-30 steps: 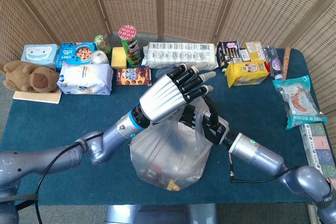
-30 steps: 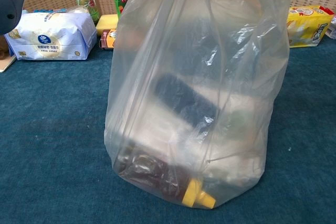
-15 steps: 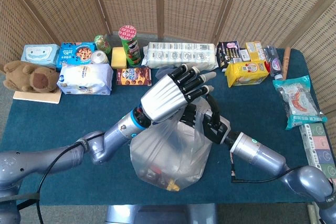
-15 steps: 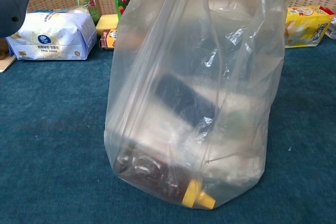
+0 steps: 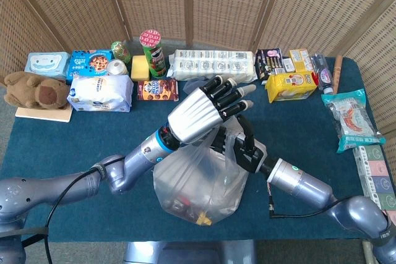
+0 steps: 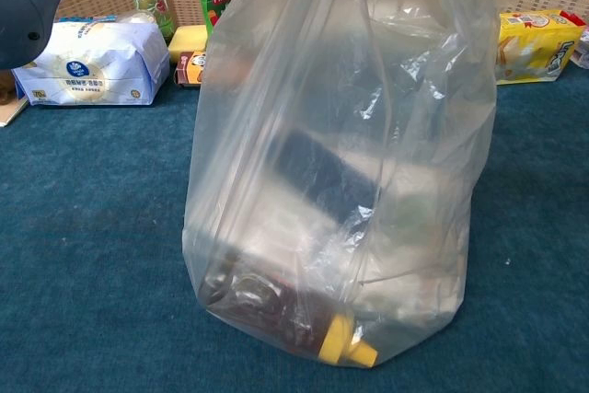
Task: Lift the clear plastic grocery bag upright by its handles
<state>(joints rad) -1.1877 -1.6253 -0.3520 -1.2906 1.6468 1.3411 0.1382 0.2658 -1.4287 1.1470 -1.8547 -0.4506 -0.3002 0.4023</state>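
On the far left of the dark blue cloth-covered surface we see a brown plush animal, then a white soft pack with blue print and, behind it, a green tube-shaped crisp can with a red lid. Our left hand, silver-backed with black fingers, is raised over the middle of the surface; its fingers point up and to the right, held close together, and we cannot tell from either view whether anything is caught beneath the palm. Directly under it stands the clear plastic grocery bag, upright at the near centre of the surface with its base resting on the cloth. Through its wall in the chest view we make out a dark flat item and a brown bottle with a yellow cap lying at the bottom. Our right hand, black, comes in from the lower right and sits against the bag's gathered top, its fingers mostly open with the plastic looped over them there, holding the handles. Further right lie a yellow snack packet and, near the edge, a pale green wrapped packet.
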